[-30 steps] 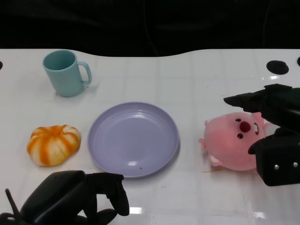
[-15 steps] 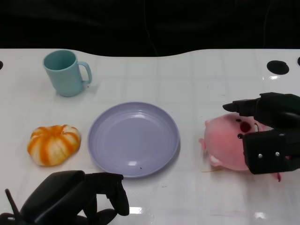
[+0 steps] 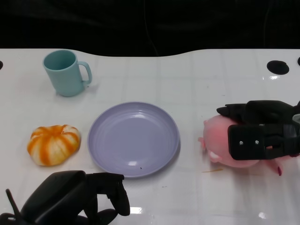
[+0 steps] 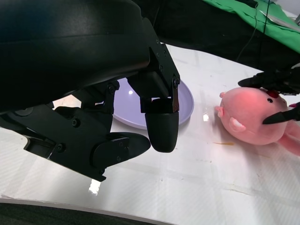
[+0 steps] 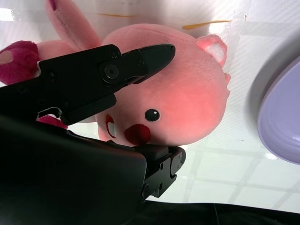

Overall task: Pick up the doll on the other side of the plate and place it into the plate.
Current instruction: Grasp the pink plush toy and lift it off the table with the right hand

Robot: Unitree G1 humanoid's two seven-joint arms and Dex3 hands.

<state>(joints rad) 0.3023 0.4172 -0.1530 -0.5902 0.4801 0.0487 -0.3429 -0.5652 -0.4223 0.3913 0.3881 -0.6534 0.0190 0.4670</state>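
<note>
The pink doll (image 3: 215,140) lies on the white table to the right of the lilac plate (image 3: 133,139), which holds nothing. My right hand (image 3: 262,136) covers the doll's right half with its fingers still open. In the right wrist view one finger (image 5: 117,70) lies across the doll's (image 5: 187,89) head and another is below its red nose. The left wrist view shows the doll (image 4: 253,117) bracketed by those fingertips (image 4: 276,82), with the plate (image 4: 185,101) to the left. My left hand (image 3: 75,197) rests at the near left edge, fingers curled in on nothing.
A teal mug (image 3: 65,72) stands at the back left. An orange and white pumpkin toy (image 3: 53,144) lies left of the plate. A black round hole (image 3: 278,66) marks the table's far right. The table's dark back edge runs behind.
My right hand has come down and leftward over the doll, and its fingers now stand open around the doll's head. The left hand, plate, mug and pumpkin have not moved.
</note>
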